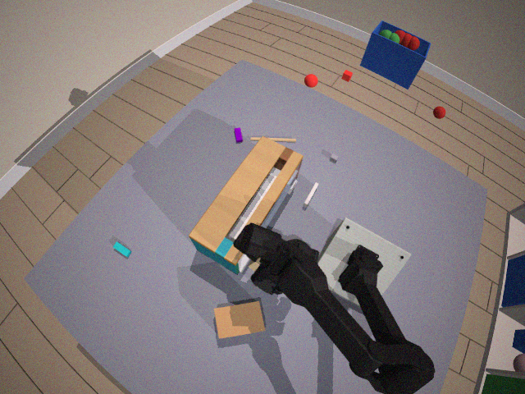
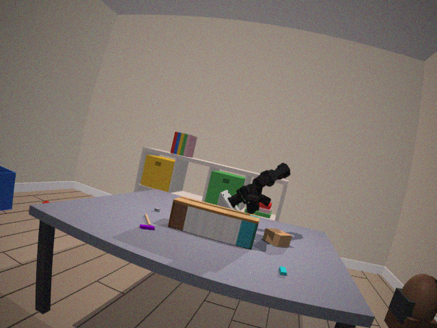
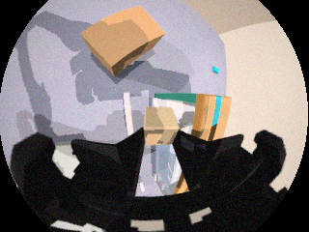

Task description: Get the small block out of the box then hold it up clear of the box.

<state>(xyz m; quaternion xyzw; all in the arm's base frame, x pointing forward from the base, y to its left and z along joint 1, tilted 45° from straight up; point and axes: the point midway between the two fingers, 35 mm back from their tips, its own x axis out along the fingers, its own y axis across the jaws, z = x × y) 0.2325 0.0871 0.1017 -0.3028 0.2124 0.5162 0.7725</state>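
A small tan block [image 1: 254,265] [image 3: 160,127] sits between the fingertips of my gripper [image 3: 157,130], which is shut on it. In the top view the gripper is at the box's near, teal end, on its clear-fronted side, and the arm partly hides the block. The box [image 1: 229,194] [image 2: 212,224] [image 3: 205,113] has a wooden top with a long slot, a brown far end and a teal near end. It stands upright on the table [image 1: 169,305] [image 2: 197,261]. The block is outside the box and close to it; its exact height is hard to tell.
A large orange-brown block [image 1: 239,318] [image 2: 277,238] [image 3: 123,39] lies beyond the teal end. A white bar [image 1: 310,195] lies beside the clear front. Farther off are a cyan block [image 1: 121,249], purple block [image 1: 238,135], wooden stick [image 1: 273,139] and small grey cube [image 1: 333,158].
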